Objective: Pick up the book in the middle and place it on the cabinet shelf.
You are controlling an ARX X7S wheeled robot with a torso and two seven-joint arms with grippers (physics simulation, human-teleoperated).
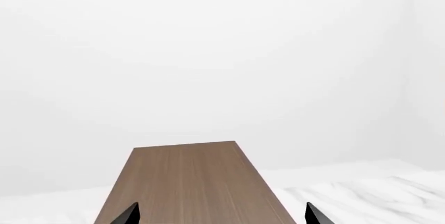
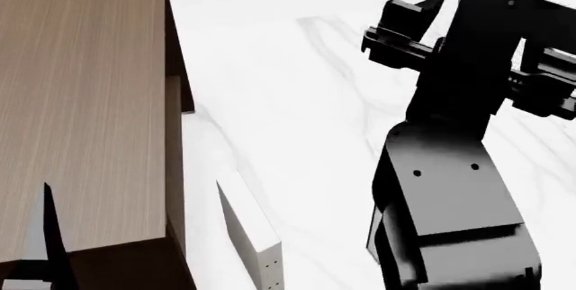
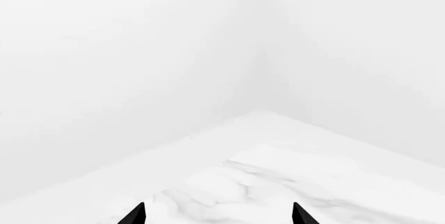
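Note:
The book is out of view in both wrist views. The cabinet shelf (image 2: pixel 81 101) fills the left of the head view, with a long lighter brown wood-grain top and dark brown sides. Its top (image 1: pixel 187 182) also stretches away under my left gripper (image 1: pixel 222 212), which hovers just above it, open and holding nothing. One of its dark fingers (image 2: pixel 42 233) pokes up over the cabinet top in the head view. My right gripper (image 3: pixel 219 212) is open too, held high over the white marbled floor with nothing between its fingers.
A pale off-white book (image 2: pixel 252 239) with small dots on its edge stands on the white marbled floor (image 2: pixel 297 101) just right of the cabinet. My right arm (image 2: pixel 450 189) rises large at the right. White walls meet in a corner (image 3: pixel 254 52) ahead.

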